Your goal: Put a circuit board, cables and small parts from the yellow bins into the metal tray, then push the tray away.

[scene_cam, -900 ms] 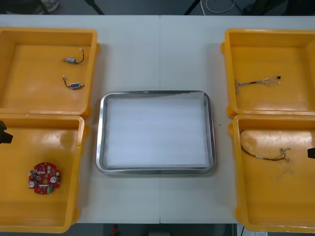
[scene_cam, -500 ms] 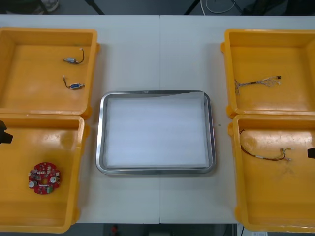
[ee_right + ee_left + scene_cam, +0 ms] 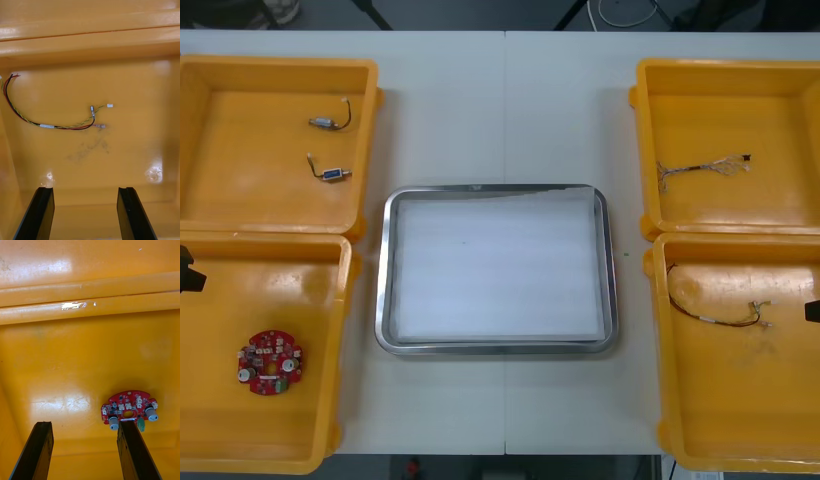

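one light tabletop point(image 3: 505, 100), carrying all items below.

four yellow bins, two per side: far left bin point(image 3: 250, 195), near left bin point(image 3: 280, 290), far right bin point(image 3: 720, 110), near right bin point(image 3: 740, 400).

one metal tray point(image 3: 385, 280), white inside, nothing in it, set between the bins at mid-tabletop. no part of the loading is done yet. risk: a push landing off-centre on the rim would likely turn the tray rather than send it straight.

two sets of jaws. left jaws: spread wide, holding nothing, over the near left bin. right jaws: spread wide, holding nothing, over the near right bin.

one round red circuit board point(image 3: 270, 362) point(image 3: 128, 409), flat on the floor of the near left bin. from the left wrist it sits off the middle of the gap, hard by the tip of one jaw. risk: a straight descent would likely land that jaw on the board and skid it over the smooth plastic; thin and flat, it offers little edge to pinch.

one red and yellow cable point(image 3: 700, 317) point(image 3: 48, 126), a loose curve on the floor of the near right bin, ahead of the right jaws and well apart from them. risk: limp and thin, it may slip a pinch or trail and catch the bin wall.

one pale twisted cable point(image 3: 700, 167), far right bin.

two small metal parts point(image 3: 325, 122) point(image 3: 332, 174), each with a short dark lead, apart from each other in the far left bin. risk: easily nudged aside by wide jaws.
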